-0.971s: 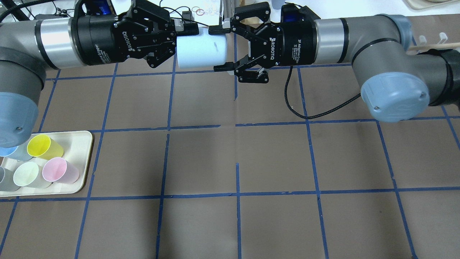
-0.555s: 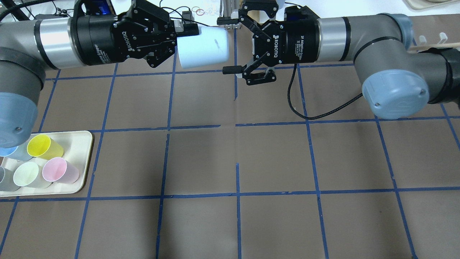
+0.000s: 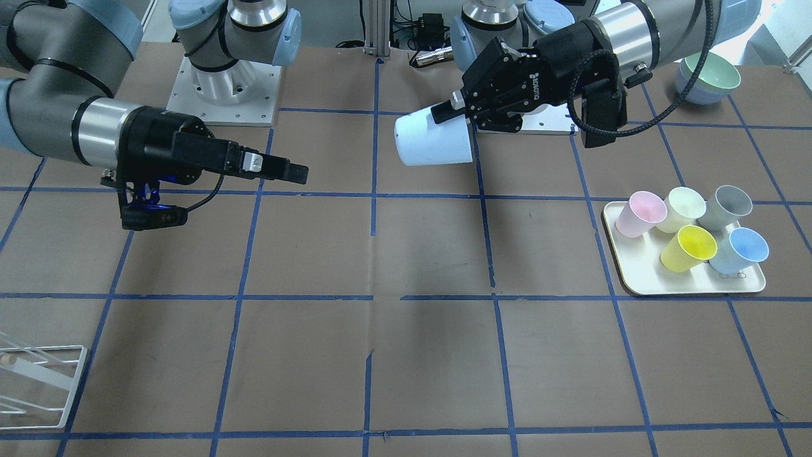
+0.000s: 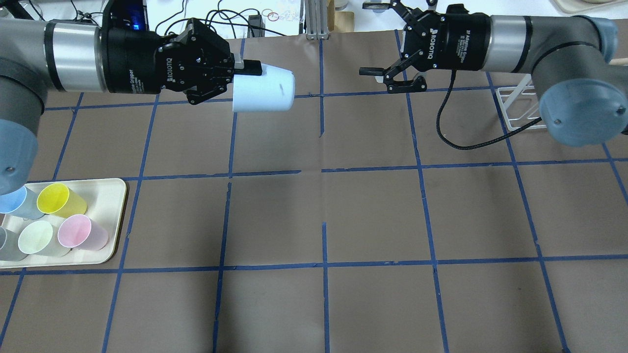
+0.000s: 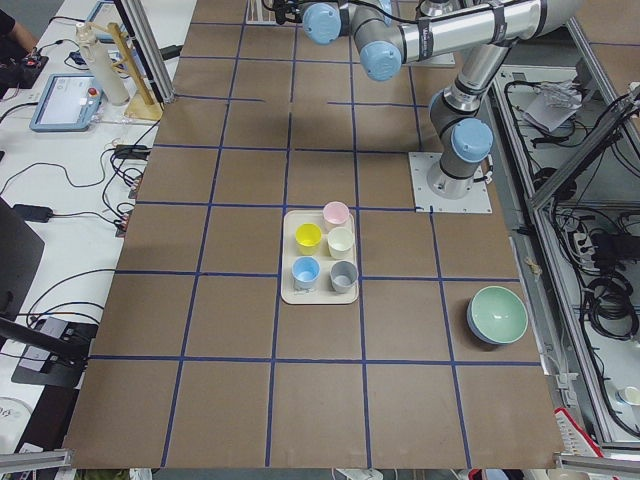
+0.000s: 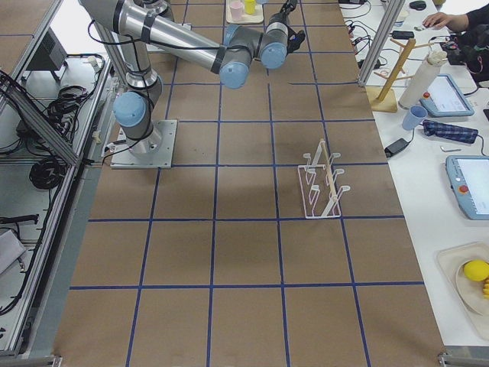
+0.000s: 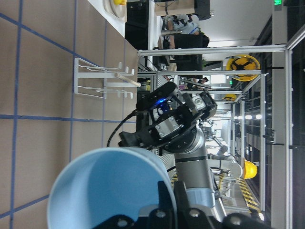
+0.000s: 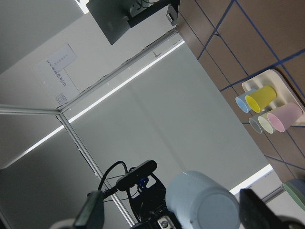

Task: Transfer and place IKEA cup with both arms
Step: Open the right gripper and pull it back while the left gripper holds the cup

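Note:
The pale blue IKEA cup (image 4: 265,90) hangs on its side above the table's far left-centre, its base pointing at my right arm. My left gripper (image 4: 248,73) is shut on the cup's rim wall, with one finger inside the mouth, as the left wrist view (image 7: 109,191) shows. In the front view the cup (image 3: 434,139) sits at the tip of my left gripper (image 3: 447,113). My right gripper (image 4: 370,39) is open and empty, well to the right of the cup and apart from it. It also shows in the front view (image 3: 295,172). The right wrist view shows the cup's base (image 8: 202,200) between its fingers, at a distance.
A cream tray (image 4: 105,196) at the near left holds yellow (image 4: 56,198), pink (image 4: 78,231), pale green (image 4: 39,238), blue (image 4: 12,201) and grey cups. A white wire rack (image 4: 520,105) stands under my right arm. Stacked bowls (image 3: 710,73) sit by the left arm's base.
My right gripper, whose open fingers flanked the cup's base, has drawn back to the right and away from it. My left gripper has moved slightly left with the cup.

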You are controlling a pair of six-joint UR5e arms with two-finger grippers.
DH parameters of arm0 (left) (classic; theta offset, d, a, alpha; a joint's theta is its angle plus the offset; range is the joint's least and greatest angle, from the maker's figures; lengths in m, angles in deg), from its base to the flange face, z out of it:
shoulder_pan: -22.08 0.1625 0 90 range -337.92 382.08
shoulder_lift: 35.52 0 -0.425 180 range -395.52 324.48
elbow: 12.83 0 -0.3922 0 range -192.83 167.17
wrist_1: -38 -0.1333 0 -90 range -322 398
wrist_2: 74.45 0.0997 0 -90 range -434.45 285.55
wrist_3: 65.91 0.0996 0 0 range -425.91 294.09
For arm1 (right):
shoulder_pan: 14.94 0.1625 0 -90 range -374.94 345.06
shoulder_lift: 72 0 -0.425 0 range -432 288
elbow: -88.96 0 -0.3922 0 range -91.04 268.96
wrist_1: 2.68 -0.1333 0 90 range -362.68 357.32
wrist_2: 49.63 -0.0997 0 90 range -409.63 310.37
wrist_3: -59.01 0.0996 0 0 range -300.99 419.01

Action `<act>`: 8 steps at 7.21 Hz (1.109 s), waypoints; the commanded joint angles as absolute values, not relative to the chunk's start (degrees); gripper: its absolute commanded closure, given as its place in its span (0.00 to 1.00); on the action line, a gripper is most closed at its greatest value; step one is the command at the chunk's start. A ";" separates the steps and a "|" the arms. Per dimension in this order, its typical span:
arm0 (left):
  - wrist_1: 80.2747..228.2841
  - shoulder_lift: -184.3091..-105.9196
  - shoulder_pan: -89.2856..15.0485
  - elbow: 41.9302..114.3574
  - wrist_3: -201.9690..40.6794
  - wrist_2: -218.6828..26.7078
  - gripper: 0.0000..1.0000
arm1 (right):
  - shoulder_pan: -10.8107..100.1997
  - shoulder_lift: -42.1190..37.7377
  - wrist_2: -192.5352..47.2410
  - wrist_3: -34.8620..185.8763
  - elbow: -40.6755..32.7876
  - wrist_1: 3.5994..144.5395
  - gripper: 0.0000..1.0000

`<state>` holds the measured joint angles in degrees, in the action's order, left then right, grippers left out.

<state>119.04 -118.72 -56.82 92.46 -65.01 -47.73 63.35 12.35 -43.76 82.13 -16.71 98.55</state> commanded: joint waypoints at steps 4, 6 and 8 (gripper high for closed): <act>119.21 -120.33 -53.88 91.75 -48.39 3.06 1.00 | 62.84 19.39 -4.16 82.74 -13.43 97.96 0.00; 115.99 -121.21 -46.95 96.13 -42.92 13.57 1.00 | 64.68 22.99 7.53 82.74 -12.91 95.15 0.00; 99.71 -123.22 -41.57 104.20 -38.67 14.58 1.00 | 72.03 23.36 27.36 81.25 -10.80 95.14 0.00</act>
